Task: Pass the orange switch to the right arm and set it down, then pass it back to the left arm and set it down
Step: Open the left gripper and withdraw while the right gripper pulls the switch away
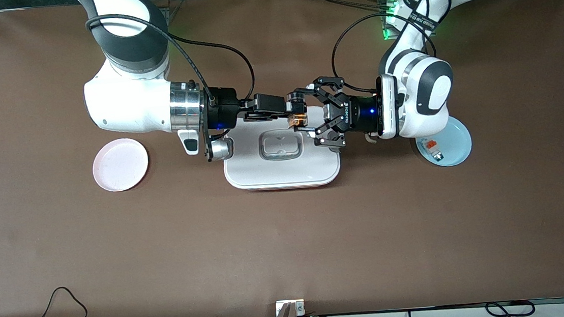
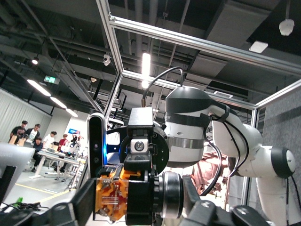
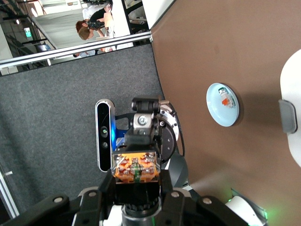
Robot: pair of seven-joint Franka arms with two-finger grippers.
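The orange switch (image 1: 298, 115) is in the air over the white box (image 1: 283, 172), crosswise between the two grippers. My right gripper (image 1: 285, 106) reaches in from the right arm's end, shut on the switch's black body (image 3: 136, 188), with the orange part (image 3: 136, 170) past its fingertips. My left gripper (image 1: 306, 114) reaches in from the left arm's end. Its fingers are spread wide and are letting go of the switch's two ends, the orange block (image 2: 113, 197) and the silver ring. The two grippers face each other closely.
An empty pink plate (image 1: 120, 164) lies toward the right arm's end. A light blue plate (image 1: 457, 152) with a small white-grey, red-topped block (image 1: 431, 148) lies under the left arm's wrist. A green-lit device (image 1: 392, 16) stands by the left arm's base.
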